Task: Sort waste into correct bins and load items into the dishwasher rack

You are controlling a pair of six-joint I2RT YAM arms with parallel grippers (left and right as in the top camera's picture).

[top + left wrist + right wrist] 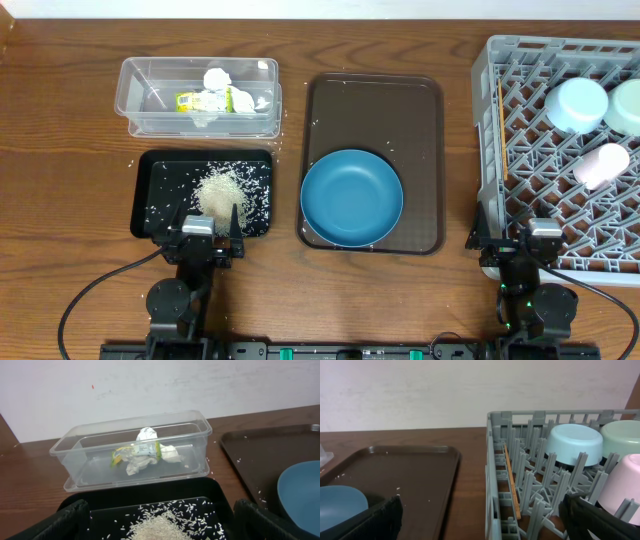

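The clear tub holds crumpled white tissue and the yellow-green wrapper; they also show in the left wrist view. The black tray holds the rice heap. The deep-blue dish sits on the brown serving tray. The grey rack holds the light-blue bowl, mint-green bowl, pink cup and wooden stick. My left gripper is open and empty at the black tray's near edge. My right gripper is open and empty at the rack's near left corner.
Loose rice grains lie scattered on the brown serving tray and on the table around the black tray. A white wall rises behind the table's far edge.
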